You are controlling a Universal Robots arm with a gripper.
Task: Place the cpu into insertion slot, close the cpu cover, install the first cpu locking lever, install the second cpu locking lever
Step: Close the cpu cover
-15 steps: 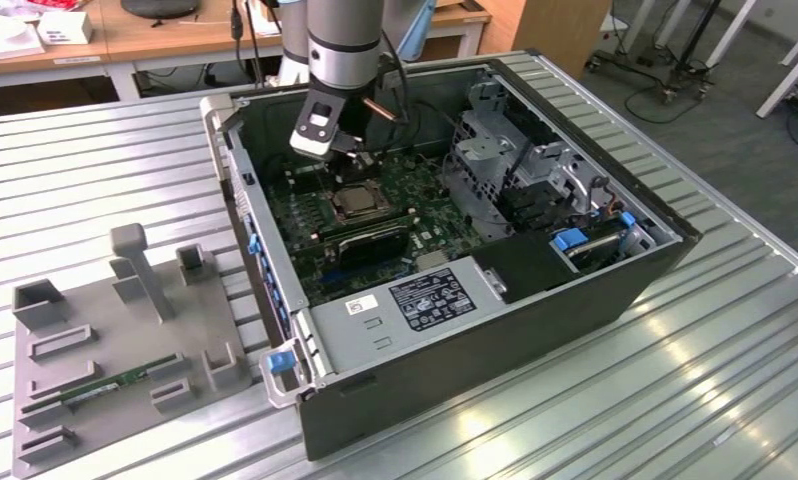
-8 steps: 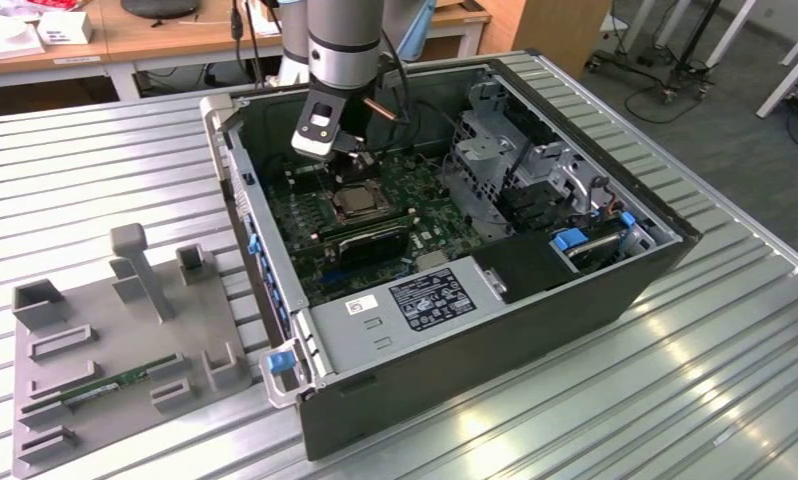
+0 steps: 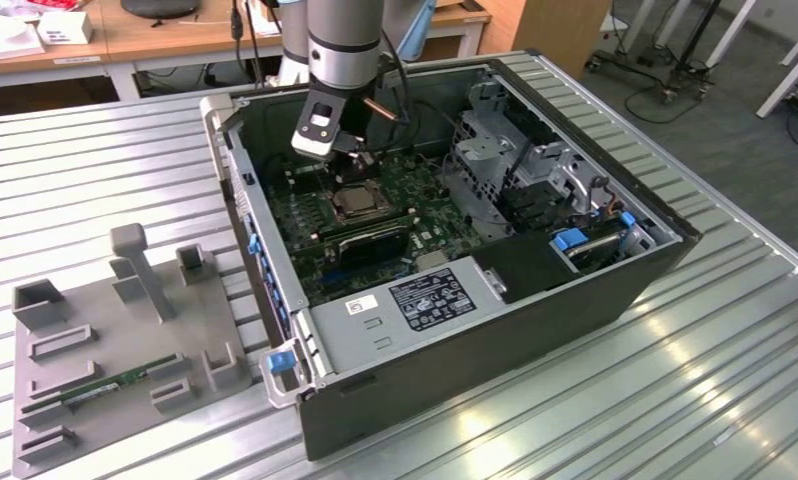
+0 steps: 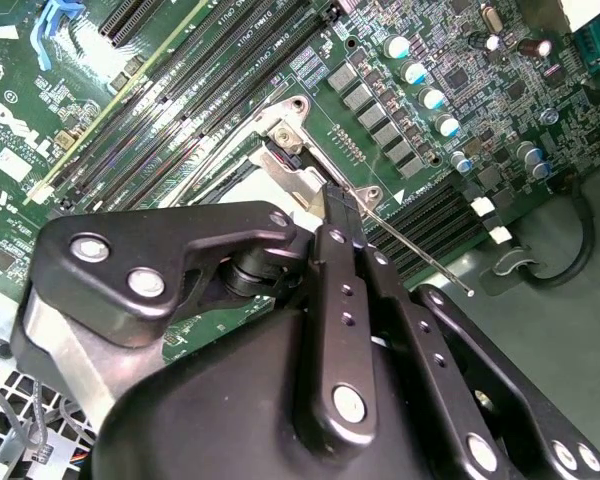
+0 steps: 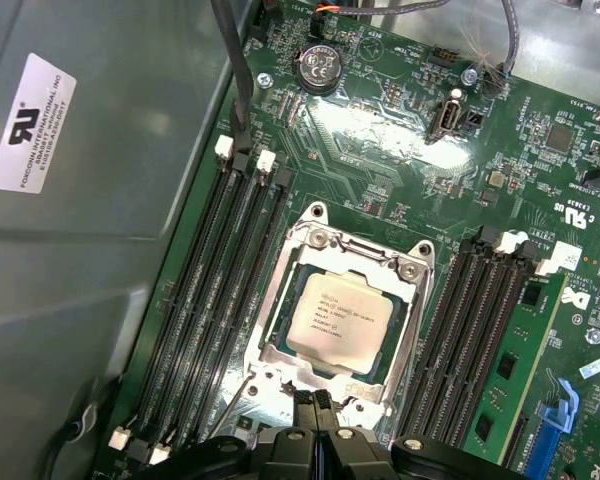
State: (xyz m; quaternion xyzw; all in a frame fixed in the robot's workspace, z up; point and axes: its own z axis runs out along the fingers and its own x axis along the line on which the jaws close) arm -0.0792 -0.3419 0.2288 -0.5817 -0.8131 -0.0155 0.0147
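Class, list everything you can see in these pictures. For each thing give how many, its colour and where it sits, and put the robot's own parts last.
computer case: one, black and grey, open, on the table.
table: one, silvery slats, under everything.
fixture: one, grey, on the exterior view's left of the case.
circuit board: one, green, inside the case.
cpu: one, silvery-tan, mid-board, framed by the cpu cover.
cpu cover: one, silvery, lying flat around the cpu.
locking lever: one seen, thin silvery wire, beside the cover near the gripper.
memory slots: two banks, black, either side of the cpu.
memory sticks: two, green; one on the fixture, one standing in a slot.
arm: one, grey, above the case.
gripper: one, black, fingers together, at the cover's edge.
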